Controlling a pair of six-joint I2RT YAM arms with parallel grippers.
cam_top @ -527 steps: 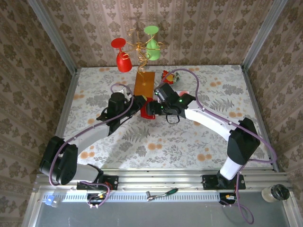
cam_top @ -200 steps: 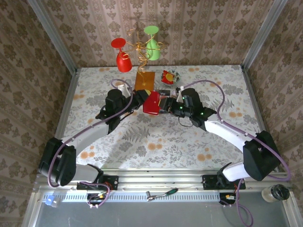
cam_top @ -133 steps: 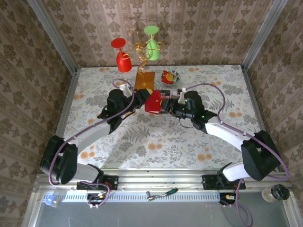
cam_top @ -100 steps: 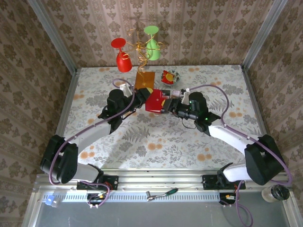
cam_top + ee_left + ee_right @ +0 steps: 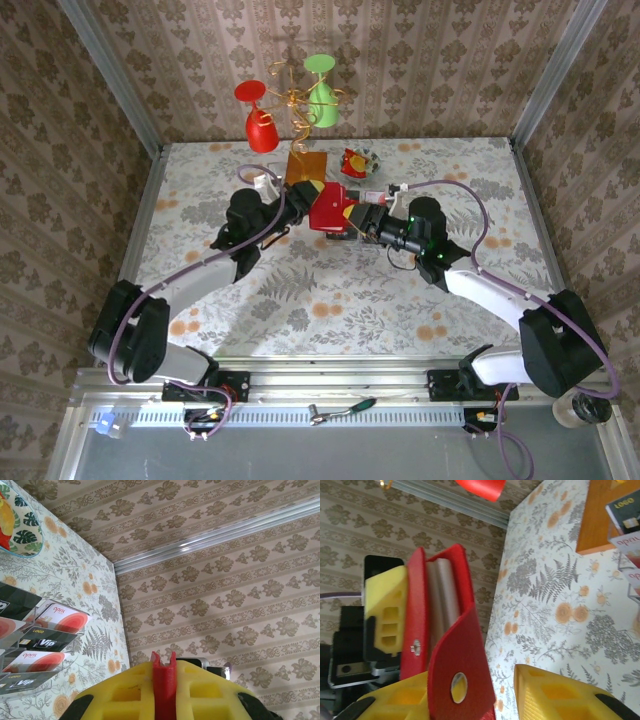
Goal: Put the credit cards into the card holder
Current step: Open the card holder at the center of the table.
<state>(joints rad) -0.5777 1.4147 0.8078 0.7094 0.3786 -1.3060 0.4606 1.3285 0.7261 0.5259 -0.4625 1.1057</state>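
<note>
a floral table (image 5: 330, 300) is seen from above, walled in patterned paper. two arms are bent inward over its middle, and their grippers meet there. behind them a wooden slab (image 5: 305, 168) with a wire stand (image 5: 295, 100) is set, and a wrapper (image 5: 355, 161) lies beside it.

the red holder (image 5: 326, 208) is held up off the table between the grippers, just in front of the slab. the left gripper (image 5: 303, 200) is clamped on the holder's edge; in the left wrist view a red strip is pinched between its yellow fingers (image 5: 105, 695). the right gripper (image 5: 470, 680) is spread apart around the holder's snap flap (image 5: 460, 675), and a gap is left between flap and far finger, so nothing is gripped by it. the holder is opened, and a pale pocket is shown inside.

the cards (image 5: 47, 632) are fanned in what looks like a clear rack on the table, near the holder and apart from it. none is judged to be inserted yet.

several risks are judged from here. only a thin edge is pinched, so the holder could be twisted out of the left clamp if the flap is pulled hard. the flap could fall shut once it is released for a card to be fetched. the crowded grippers could be knocked together, and a dropped holder could scatter the cards.
</note>
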